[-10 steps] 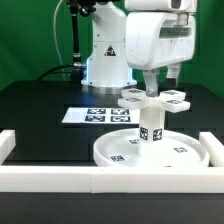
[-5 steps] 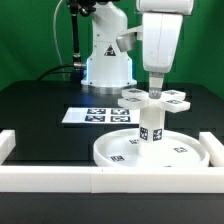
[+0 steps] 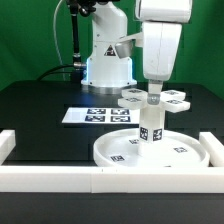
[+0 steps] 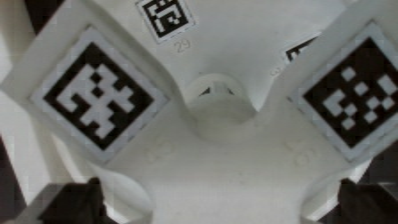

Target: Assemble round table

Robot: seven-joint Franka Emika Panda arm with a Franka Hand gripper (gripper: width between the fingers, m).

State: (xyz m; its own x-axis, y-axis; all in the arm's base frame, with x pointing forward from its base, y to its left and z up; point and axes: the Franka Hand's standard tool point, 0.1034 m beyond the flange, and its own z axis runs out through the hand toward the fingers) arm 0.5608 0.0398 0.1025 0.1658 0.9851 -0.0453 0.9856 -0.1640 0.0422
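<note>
The large rimmed round disc lies on the black table. The short square post stands upright on it. The flat cross-shaped piece sits on top of the post. My gripper points straight down over the middle of the cross. In the wrist view the cross-shaped piece fills the frame, with tagged arms on both sides. My gripper is open. Its dark fingers stand wide apart on either side of the hub.
The marker board lies behind the disc, toward the exterior view's left. White border rails run along the front, the left and the right. The robot base stands at the back.
My hand has turned about its vertical axis from broadside to narrow side and then settled slightly lower over the cross. The cross, post and disc look unmoved.
</note>
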